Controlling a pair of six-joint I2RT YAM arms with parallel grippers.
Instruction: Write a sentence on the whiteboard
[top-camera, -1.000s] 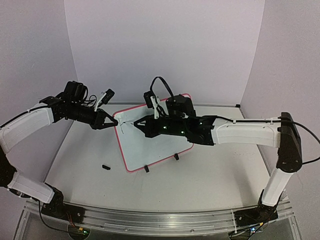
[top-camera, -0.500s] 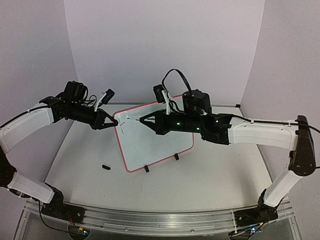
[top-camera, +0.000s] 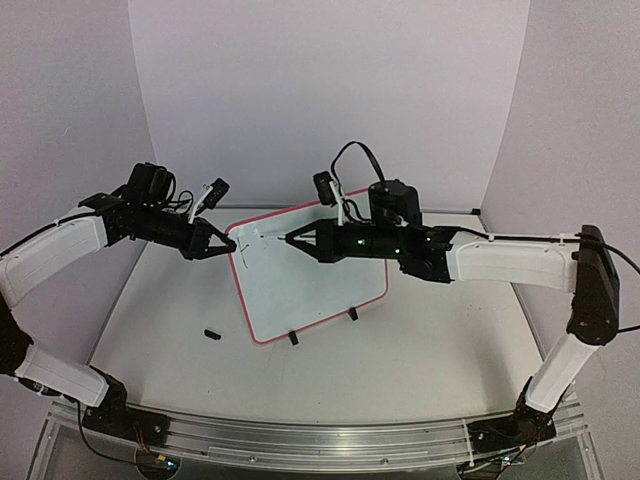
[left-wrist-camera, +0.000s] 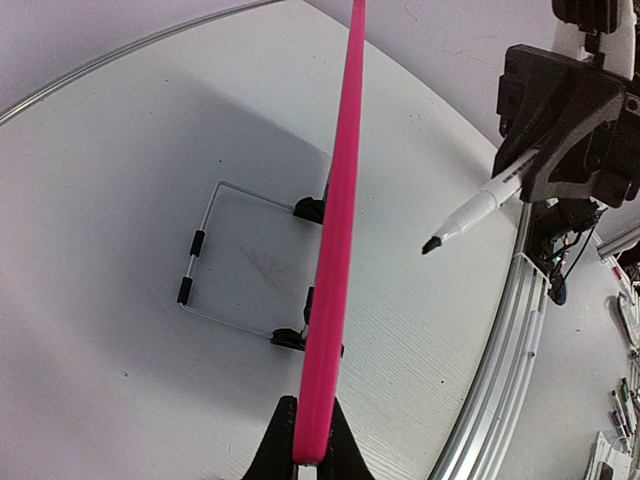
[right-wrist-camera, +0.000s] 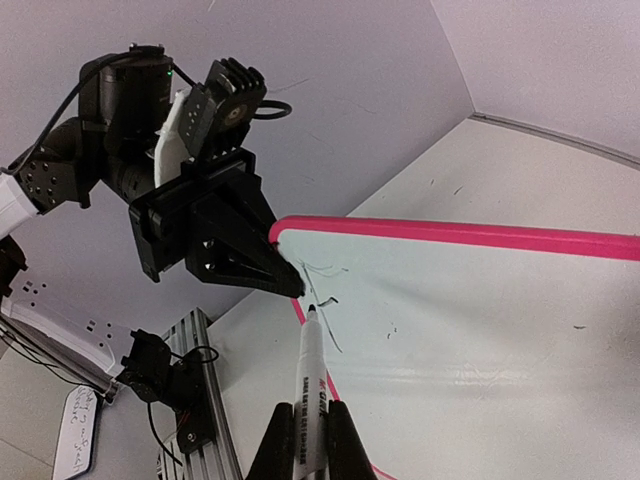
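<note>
The whiteboard (top-camera: 310, 290), white with a pink-red frame, stands tilted on two black clip feet mid-table. My left gripper (top-camera: 228, 245) is shut on the frame at its upper left corner; the left wrist view has the pink edge (left-wrist-camera: 335, 250) running up from between the jaws of my left gripper (left-wrist-camera: 308, 455). My right gripper (top-camera: 292, 240) is shut on a white marker (right-wrist-camera: 312, 390), cap off. The marker's black tip sits at the board's face (right-wrist-camera: 480, 320) by the top left corner, beside a few thin pen strokes (right-wrist-camera: 335, 305). I cannot tell whether the tip touches the board.
A small black cap-like piece (top-camera: 212, 333) lies on the table left of the board. A wire stand (left-wrist-camera: 235, 260) props the board from behind. An aluminium rail (top-camera: 300, 435) runs along the near edge, and walls close in the back and sides.
My right arm has risen and drawn back slightly to the right, carrying the marker tip up and away from the board's top left corner. The left gripper has kept its hold and not moved.
</note>
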